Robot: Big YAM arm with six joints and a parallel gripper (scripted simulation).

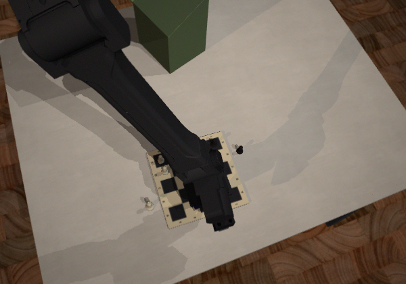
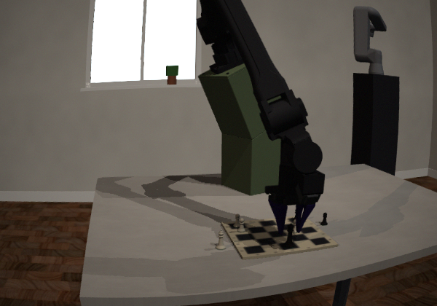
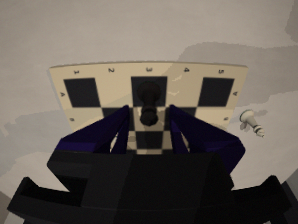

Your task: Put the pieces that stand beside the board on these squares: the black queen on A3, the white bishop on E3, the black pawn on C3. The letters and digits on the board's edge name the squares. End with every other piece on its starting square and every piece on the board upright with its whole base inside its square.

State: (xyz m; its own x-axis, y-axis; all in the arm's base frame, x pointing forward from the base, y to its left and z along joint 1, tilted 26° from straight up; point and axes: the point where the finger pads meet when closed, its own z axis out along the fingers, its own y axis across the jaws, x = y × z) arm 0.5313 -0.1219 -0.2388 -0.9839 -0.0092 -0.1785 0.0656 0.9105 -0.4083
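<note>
The black queen (image 2: pixel 290 234) (image 3: pixel 149 95) stands upright on dark square A3 of the board (image 1: pixel 172 224) (image 2: pixel 240 248) (image 3: pixel 112 92), its base inside the square in the wrist view. My gripper (image 2: pixel 290 232) (image 3: pixel 149 110) is open, with one finger on each side of the queen's upper part and gaps between; the arm hides the fingers in the top view. The white bishop (image 1: pixel 149 205) (image 2: pixel 221 241) (image 3: pixel 250 122) stands upright off the board's 5 side. The black pawn (image 1: pixel 239 149) (image 2: pixel 324 219) stands off the opposite side. The arm hides C3 in the top view.
Two pale pieces (image 1: pixel 160 159) (image 1: pixel 164 170) stand near the board's far corner on the bishop's side. A dark piece (image 1: pixel 213 143) stands near the other far corner. Another pale piece (image 2: pixel 294 226) shows partly behind the fingers. The green pedestal (image 1: pixel 183 30) (image 2: pixel 251 153) stands behind the board.
</note>
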